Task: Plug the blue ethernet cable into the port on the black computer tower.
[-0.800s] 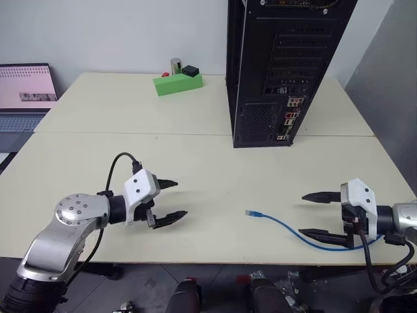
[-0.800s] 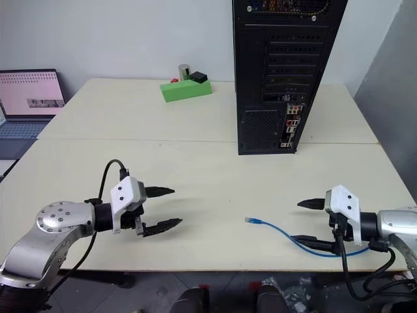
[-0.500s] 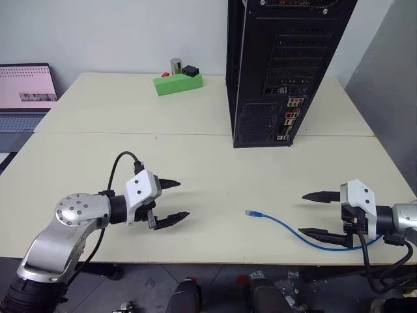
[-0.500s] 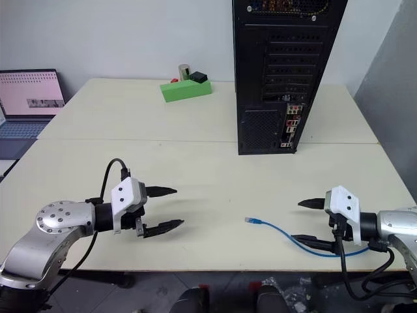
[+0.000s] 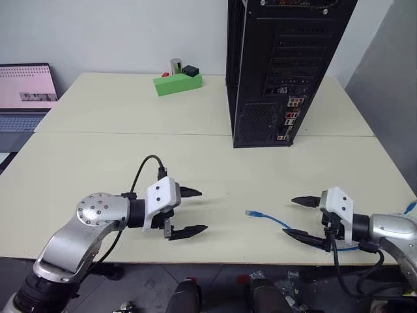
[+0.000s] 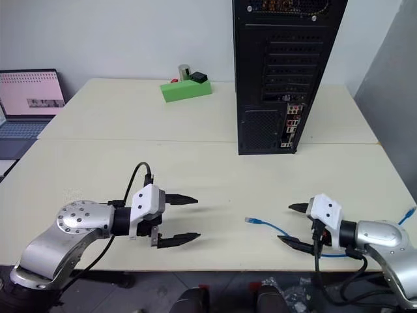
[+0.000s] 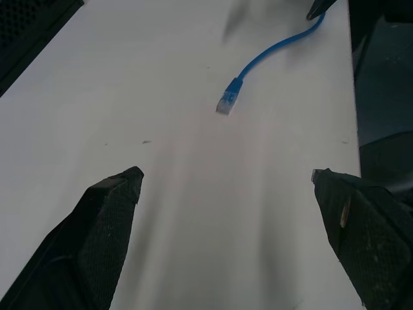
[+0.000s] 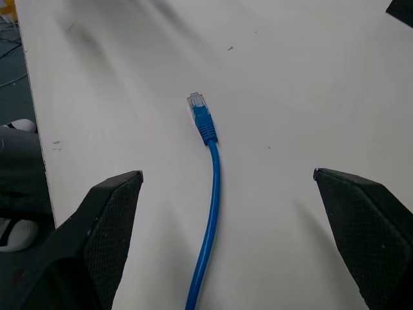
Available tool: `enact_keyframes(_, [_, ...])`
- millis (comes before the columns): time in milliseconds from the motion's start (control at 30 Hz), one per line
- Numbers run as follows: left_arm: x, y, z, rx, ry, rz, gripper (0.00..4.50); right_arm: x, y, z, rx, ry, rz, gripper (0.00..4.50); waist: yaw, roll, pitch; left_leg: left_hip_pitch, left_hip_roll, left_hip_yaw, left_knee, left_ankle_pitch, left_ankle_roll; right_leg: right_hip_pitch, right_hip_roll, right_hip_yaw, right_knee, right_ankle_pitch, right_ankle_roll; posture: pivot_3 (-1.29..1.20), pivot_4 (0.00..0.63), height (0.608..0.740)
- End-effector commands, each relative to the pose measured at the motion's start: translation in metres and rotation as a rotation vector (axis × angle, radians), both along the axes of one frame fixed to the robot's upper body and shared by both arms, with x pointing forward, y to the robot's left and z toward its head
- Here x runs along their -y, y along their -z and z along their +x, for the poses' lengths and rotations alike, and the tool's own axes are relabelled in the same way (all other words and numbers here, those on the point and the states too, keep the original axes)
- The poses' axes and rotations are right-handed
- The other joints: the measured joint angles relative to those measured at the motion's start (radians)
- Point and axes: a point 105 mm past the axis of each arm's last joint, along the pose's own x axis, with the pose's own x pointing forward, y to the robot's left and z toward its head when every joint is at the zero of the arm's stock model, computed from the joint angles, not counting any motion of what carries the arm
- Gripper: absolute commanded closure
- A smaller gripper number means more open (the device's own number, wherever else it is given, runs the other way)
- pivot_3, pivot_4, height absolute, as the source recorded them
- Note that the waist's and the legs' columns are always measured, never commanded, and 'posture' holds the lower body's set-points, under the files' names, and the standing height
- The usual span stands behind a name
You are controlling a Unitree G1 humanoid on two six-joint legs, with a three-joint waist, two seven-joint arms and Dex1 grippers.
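Your two grippers hang low over the cream table point(image 5: 195, 156), facing each other across the loose end of the blue ethernet cable point(image 5: 273, 221), neither one touching it. The right gripper point(image 5: 298, 217) has its two black fingers spread wide and empty, with the cord running in between them from its 6 o'clock toward the clear plug point(image 8: 195, 101) at its 12 (the right wrist view puts the plug dead ahead, so a pinch just behind the plug looks like the likely intent). The left gripper point(image 5: 190, 211) is equally wide and holds nothing; it points at the plug from the other side, plug at about 1 o'clock in its wrist view, probably to steady or take over the connector.

The black computer tower point(image 5: 280, 65) stands upright at the table's 12 o'clock, well apart from the cable, its rear face turned toward you so the port point(image 5: 285, 124) in the connector cluster is reachable. A green block point(image 5: 177, 83) sits at 11 o'clock, a laptop point(image 5: 25, 88) at 9.
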Motion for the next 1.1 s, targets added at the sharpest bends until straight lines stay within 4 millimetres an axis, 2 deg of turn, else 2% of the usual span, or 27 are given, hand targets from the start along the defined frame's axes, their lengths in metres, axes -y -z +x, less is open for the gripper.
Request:
enact_keyframes(33, [0.012, -0.002, -0.003, 0.049, 0.071, 0.016, 0.02, -0.01, 0.01, 0.006, 0.02, -0.002, -0.012, 0.0, 0.0, -0.001, 0.0, 0.0, 0.0, 0.0, 0.0, 0.0, 0.0, 0.0, 0.0, 0.0, 0.0, 0.0, 0.0, 0.0, 0.15, 0.74])
enact_keyframes(333, [0.017, 0.001, 0.0, 0.069, 0.09, 0.018, 0.02, -0.03, 0.032, 0.021, 0.015, 0.007, 0.001, 0.0, 0.0, 0.0, 0.0, 0.0, 0.0, 0.0, 0.0, 0.0, 0.0, 0.0, 0.0, 0.0, 0.0, 0.0, 0.0, 0.0, 0.15, 0.74])
enact_keyframes(400, [0.018, 0.002, 0.001, 0.072, 0.09, 0.018, 0.0, -0.029, 0.034, 0.024, 0.015, 0.012, -0.013, 0.37, -0.001, 0.0, 0.0, 0.0, 0.0, 0.0, 0.0, 0.0, 0.0, 0.0, 0.0, 0.0, 0.0, 0.0, 0.0, 0.0, 0.15, 0.74])
enact_keyframes(433, [0.018, 0.002, 0.001, 0.073, 0.091, 0.017, 0.0, -0.029, 0.035, 0.024, 0.016, 0.012, -0.018, 0.4, -0.001, 0.0, 0.0, 0.0, 0.0, 0.0, 0.0, 0.0, 0.0, 0.0, 0.0, 0.0, 0.0, 0.0, 0.0, 0.0, 0.15, 0.74])
enact_keyframes(800, [0.021, 0.004, 0.005, 0.066, 0.087, 0.0, 0.0, -0.022, 0.037, 0.019, -0.002, -0.027, -0.083, 3.26, 0.0, 0.0, 0.0, 0.0, 0.0, 0.0, 0.0, 0.0, 0.0, 0.0, 0.0, 0.0, 0.0, 0.0, 0.0, 0.0, 0.15, 0.74])
enact_keyframes(933, [0.022, 0.006, 0.006, 0.057, 0.092, -0.008, 0.0, -0.022, 0.035, 0.02, 0.004, -0.032, -0.089, 4.46, 0.0, 0.0, 0.0, 0.0, 0.0, 0.0, 0.0, 0.0, 0.0, 0.0, 0.0, 0.0, 0.0, 0.0, 0.0, 0.0, 0.15, 0.74])
enact_keyframes(1100, [0.026, 0.013, 0.011, 0.063, 0.113, 0.016, 0.0, -0.031, 0.021, 0.021, 0.025, -0.08, -0.07, 4.48, 0.0, 0.0, 0.0, 0.0, 0.0, 0.0, 0.0, 0.0, 0.0, 0.0, 0.0, 0.0, 0.001, 0.0, 0.0, 0.0, 0.15, 0.74])
